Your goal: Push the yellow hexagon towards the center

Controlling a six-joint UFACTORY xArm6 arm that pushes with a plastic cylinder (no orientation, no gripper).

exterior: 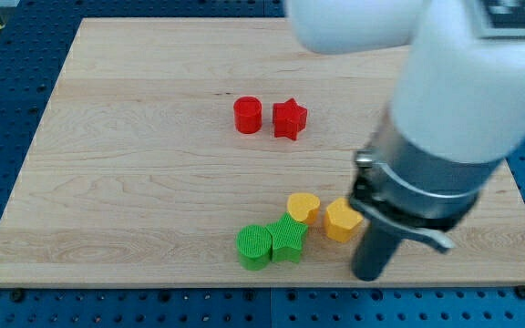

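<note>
Camera view: wooden board (135,182) on blue pegboard (7,91) (no pincer); my tip (369,273) beside yellow hexagon (342,220).

camera view | single, high, angled down on wooden board (135,182) | close; arm (463,100) fills view's right

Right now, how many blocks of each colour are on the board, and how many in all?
Red: 2, the red cylinder and the red star.
Yellow: 2, the yellow heart and the yellow hexagon.
Green: 2, the green cylinder and the green star.
Total: 6 blocks. My tip sits just right of the yellow hexagon, slightly below it.
</note>
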